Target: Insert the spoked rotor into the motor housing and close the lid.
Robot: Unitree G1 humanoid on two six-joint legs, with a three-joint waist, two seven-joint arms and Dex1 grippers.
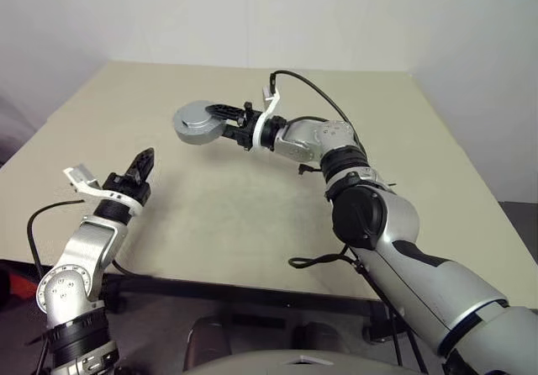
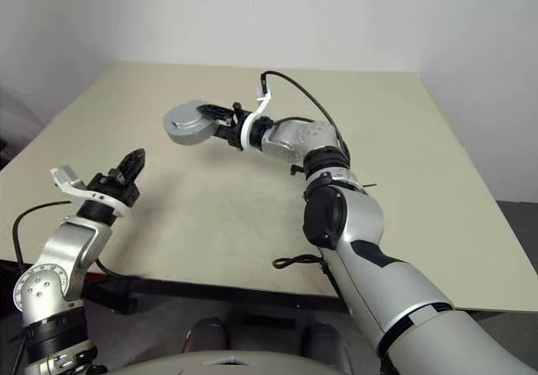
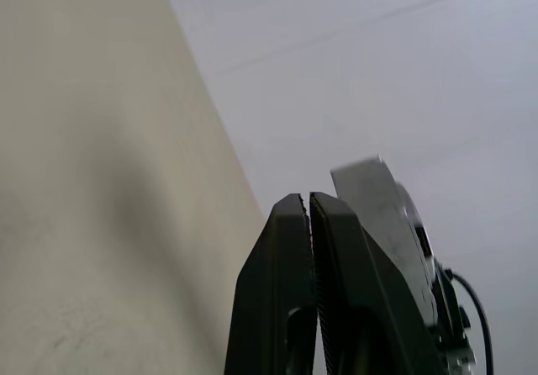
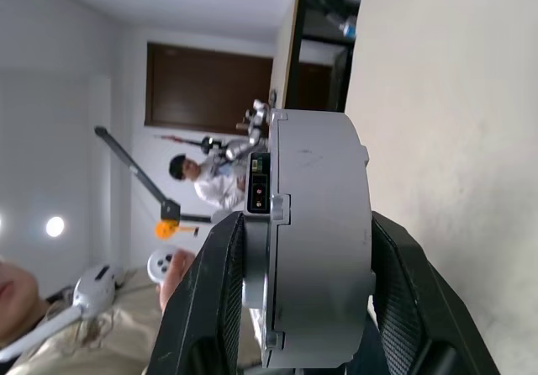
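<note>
Right wrist view shows my right fingers (image 4: 307, 308) clamped half-open on the closed motor housing (image 4: 319, 232), held edge-on above the counter (image 1: 252, 215), at two o'clock from my left fingers (image 1: 141, 166), which are pressed together, empty and well apart.

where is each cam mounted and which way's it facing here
Left eye view: on the head, looking forward and down over the table; both arms show, the right gripper holding the closed motor housing in the air, the left gripper shut and empty.
Right eye view: the same scene.
Left wrist view: along its shut fingers, past the table edge toward the wall.
Right wrist view: along its fingers clamping the housing edge-on; people behind.
Shared: all four show the housing.
</note>
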